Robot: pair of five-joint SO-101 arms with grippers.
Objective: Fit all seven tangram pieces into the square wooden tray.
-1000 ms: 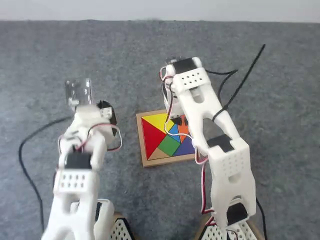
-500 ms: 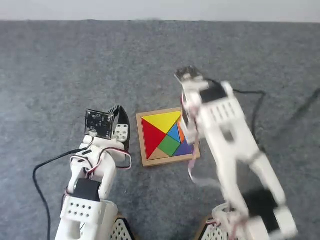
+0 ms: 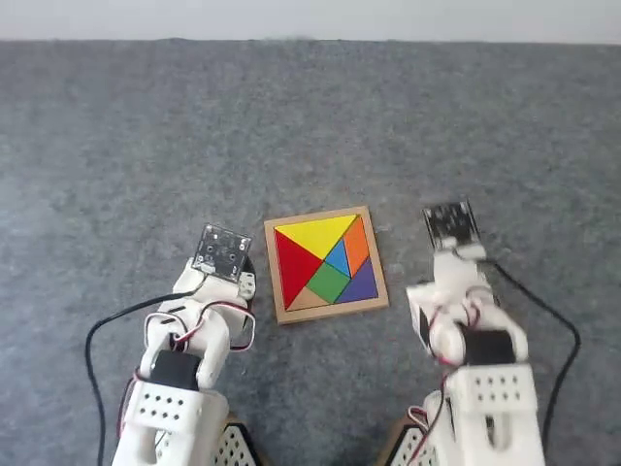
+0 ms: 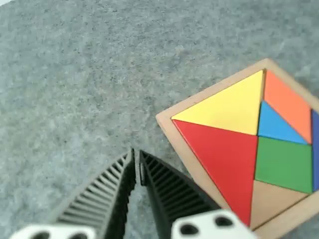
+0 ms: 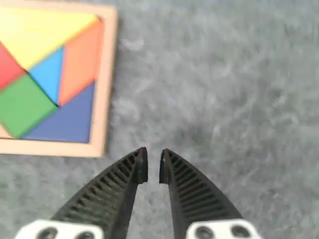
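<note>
The square wooden tray (image 3: 335, 311) lies at the middle of the grey carpet. Inside it fit a yellow triangle (image 3: 315, 236), a red triangle (image 3: 294, 264), a small blue triangle (image 3: 339, 258), an orange piece (image 3: 356, 248), a green square (image 3: 329, 282), a purple-blue triangle (image 3: 361, 284) and a tan triangle (image 3: 303, 299). My left gripper (image 4: 136, 155) is shut and empty over the carpet, just off the tray's (image 4: 166, 122) corner. My right gripper (image 5: 153, 160) is shut on nothing, close beside the tray's (image 5: 110, 74) other side.
Grey carpet runs all around the tray. The left arm (image 3: 184, 340) is folded back at the near left and the right arm (image 3: 466, 335) at the near right, each with a black cable trailing outward. A pale wall edge borders the far side.
The right arm has swung off the tray and drawn back to the near right. The left arm has also pulled back toward its base. The whole tray is now uncovered.
</note>
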